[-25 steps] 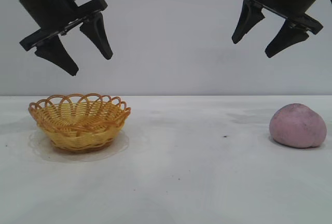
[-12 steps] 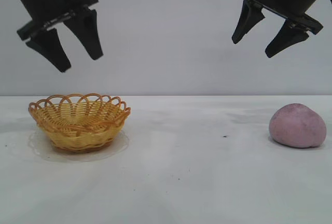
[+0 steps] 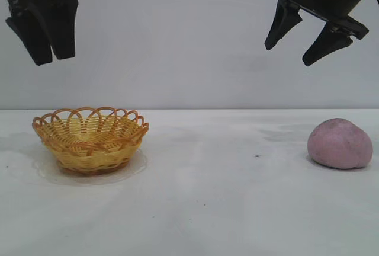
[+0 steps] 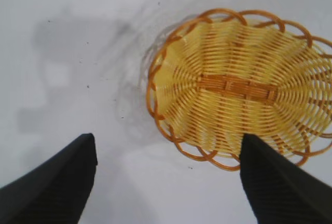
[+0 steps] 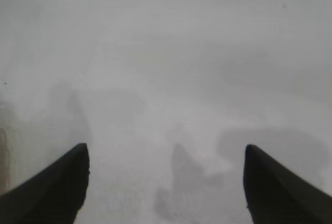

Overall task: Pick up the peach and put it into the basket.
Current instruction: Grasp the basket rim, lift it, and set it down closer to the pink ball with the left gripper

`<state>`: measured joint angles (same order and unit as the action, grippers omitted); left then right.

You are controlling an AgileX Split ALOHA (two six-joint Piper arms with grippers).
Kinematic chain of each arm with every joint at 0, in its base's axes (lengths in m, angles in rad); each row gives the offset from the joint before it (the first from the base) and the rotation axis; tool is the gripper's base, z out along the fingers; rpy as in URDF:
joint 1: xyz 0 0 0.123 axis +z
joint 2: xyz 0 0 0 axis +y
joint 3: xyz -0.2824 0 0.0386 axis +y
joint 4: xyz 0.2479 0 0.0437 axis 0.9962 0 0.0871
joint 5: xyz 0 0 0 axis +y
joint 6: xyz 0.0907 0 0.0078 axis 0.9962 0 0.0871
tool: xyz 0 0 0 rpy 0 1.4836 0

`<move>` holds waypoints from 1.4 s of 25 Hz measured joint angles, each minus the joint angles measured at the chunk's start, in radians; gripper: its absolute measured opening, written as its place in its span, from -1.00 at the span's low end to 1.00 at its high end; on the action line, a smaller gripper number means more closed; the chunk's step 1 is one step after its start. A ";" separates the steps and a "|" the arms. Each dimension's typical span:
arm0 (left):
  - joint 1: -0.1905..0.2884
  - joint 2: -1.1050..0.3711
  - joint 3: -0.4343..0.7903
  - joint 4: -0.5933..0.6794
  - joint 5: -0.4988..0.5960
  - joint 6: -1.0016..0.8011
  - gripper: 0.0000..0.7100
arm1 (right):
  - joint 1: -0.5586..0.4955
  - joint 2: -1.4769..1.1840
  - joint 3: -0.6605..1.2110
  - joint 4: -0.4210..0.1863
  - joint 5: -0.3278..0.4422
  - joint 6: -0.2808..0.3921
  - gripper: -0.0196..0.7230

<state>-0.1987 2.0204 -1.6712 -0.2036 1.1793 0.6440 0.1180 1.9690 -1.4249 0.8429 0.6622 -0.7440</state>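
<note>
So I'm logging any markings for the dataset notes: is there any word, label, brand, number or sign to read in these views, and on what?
None: no text shows in any view.
The basket is plain wicker, with no tag.
The peach bears only faint grey smudges.
The left gripper and right gripper are plain black, unmarked.
The table shows only small dark specks.

The shallow yellow woven wicker basket with an orange looped rim (image 3: 90,138) looks ribbed and slightly glossy, the pink-mauve rounded peach (image 3: 339,144) matt and smudged, the white desk (image 3: 225,208) smooth.
</note>
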 joint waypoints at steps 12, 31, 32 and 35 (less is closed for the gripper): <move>-0.065 0.202 -0.155 0.118 0.020 0.007 0.35 | 0.000 0.000 0.000 -0.002 0.008 0.000 0.46; -0.065 0.271 -0.183 0.050 0.047 -0.148 -0.80 | 0.000 0.000 0.000 -0.002 0.012 0.000 0.46; -0.065 0.256 -0.183 0.045 0.047 -0.184 -1.00 | 0.000 0.000 0.000 -0.002 0.012 0.000 0.46; -0.061 0.210 -0.183 0.005 0.045 -0.341 -1.00 | 0.000 0.000 0.000 -0.002 0.012 0.000 0.46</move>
<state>-0.2593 2.2302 -1.8541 -0.1988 1.2242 0.3028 0.1180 1.9690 -1.4249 0.8412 0.6744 -0.7440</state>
